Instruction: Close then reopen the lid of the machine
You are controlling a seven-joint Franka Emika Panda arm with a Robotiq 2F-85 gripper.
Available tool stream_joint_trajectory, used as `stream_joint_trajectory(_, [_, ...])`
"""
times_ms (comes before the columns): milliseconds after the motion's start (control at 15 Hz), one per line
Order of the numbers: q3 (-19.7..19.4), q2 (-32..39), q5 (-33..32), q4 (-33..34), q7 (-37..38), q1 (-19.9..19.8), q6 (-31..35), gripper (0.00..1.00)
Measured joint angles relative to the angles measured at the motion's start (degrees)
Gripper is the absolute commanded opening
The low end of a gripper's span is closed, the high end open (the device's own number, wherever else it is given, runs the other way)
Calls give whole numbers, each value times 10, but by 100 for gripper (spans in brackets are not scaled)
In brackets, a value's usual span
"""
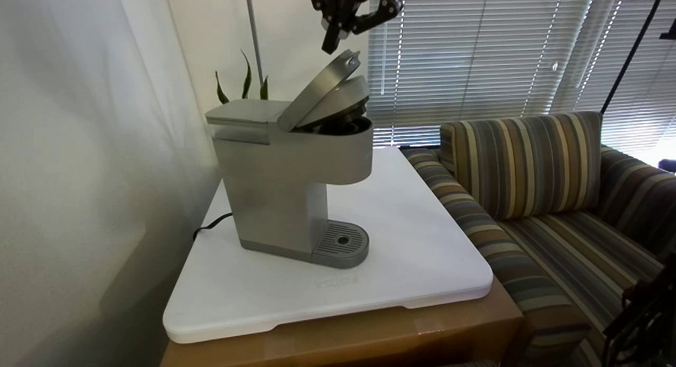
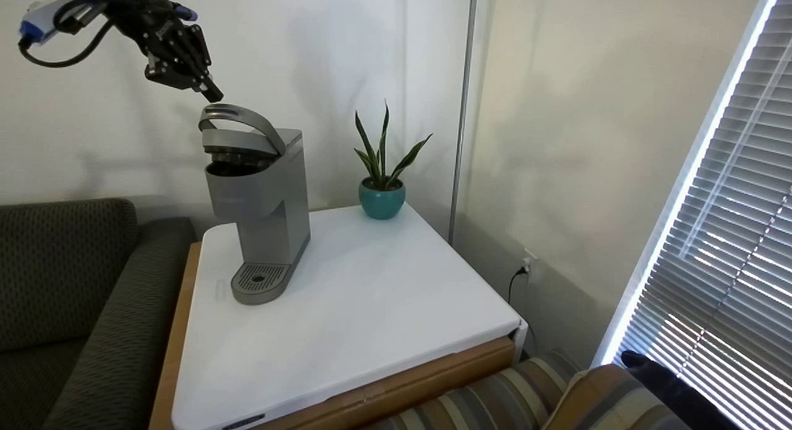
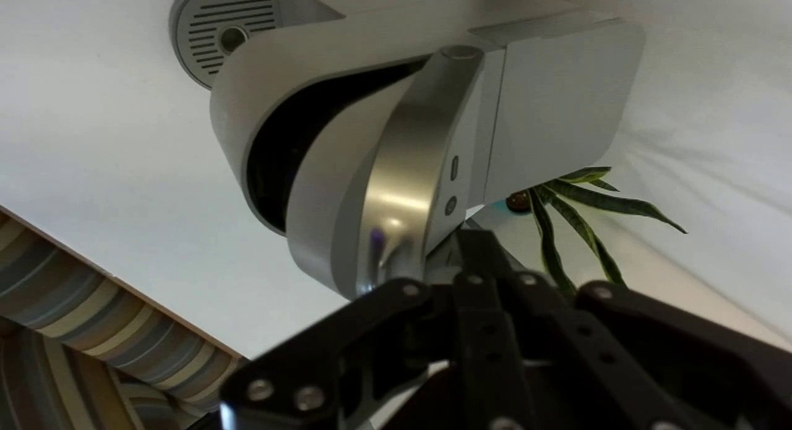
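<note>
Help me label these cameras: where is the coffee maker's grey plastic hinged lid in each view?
In an exterior view: the grey plastic hinged lid is upper middle, just left of centre.
In an exterior view: the lid is at upper left.
In the wrist view: the lid is near the middle.
Shared landmark: the slotted grey round-fronted drip base, below the lid in both exterior views, top left in the wrist view.

In an exterior view, the gripper (image 1: 331, 44) is cropped above, the machine (image 1: 274, 177) hides the bottom of the plant (image 1: 246, 82) at the far corner of the bench (image 1: 417, 229), and a mark (image 1: 337, 281) by the near edge is unreadable.
</note>
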Motion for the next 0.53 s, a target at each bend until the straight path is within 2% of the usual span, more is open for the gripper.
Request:
stream_joint_trajectory(333, [0,-21,27,-32,0,0,0,0])
stream_joint_trajectory(533, [0,-34,64,-50,-9,0,-2,0])
